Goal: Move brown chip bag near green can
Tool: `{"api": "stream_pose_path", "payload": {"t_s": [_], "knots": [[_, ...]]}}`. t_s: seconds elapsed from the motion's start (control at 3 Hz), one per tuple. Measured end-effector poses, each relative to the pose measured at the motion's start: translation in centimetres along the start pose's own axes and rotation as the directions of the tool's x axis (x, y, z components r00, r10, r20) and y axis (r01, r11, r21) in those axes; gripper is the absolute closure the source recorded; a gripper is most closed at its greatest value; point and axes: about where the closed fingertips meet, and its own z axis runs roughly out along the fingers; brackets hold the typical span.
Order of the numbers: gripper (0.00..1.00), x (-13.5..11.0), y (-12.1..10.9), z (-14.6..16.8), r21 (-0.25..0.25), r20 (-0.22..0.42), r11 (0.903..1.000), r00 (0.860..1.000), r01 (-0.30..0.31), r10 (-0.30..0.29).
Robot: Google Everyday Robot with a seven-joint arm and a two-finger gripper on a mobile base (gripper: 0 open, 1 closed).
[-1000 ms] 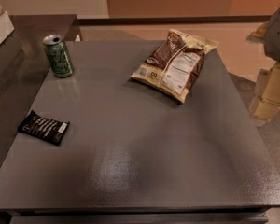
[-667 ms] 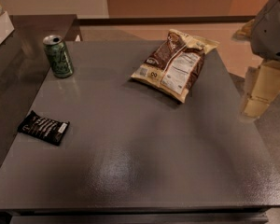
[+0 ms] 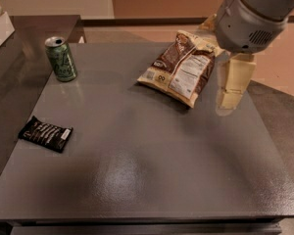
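One brown chip bag (image 3: pixel 182 68), one green can (image 3: pixel 61 58) and one small black packet (image 3: pixel 45 133) lie on the grey table (image 3: pixel 152 180). The bag lies flat at the far right, its white label panel facing up, the print too small to read. The can stands upright at the far-left corner, well apart from the bag, with bare surface between them. The packet lies by the left edge. The hand (image 3: pixel 232 89) hangs just right of the bag; it is spread wide open
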Motion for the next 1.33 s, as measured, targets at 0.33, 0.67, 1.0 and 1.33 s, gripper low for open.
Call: {"api": "stream_pose_path", "payload": {"t_s": [0.33,0.67,1.0,1.33], "knots": [[0.0,-2.0,-2.4,2.2,-0.025,-0.002,0.99,0.99,0.139,-0.139],[0.0,-3.1,-5.2,4.5,-0.028,-0.034,0.9591,0.959,0.282,-0.282],[0.0,-3.8,-7.4,6.8,-0.043,-0.063,0.9107,0.909,0.411,-0.413],[0.0,-3.9,-9.3,8.9,-0.07,-0.093,0.8547,0.85,0.514,-0.519]]}}
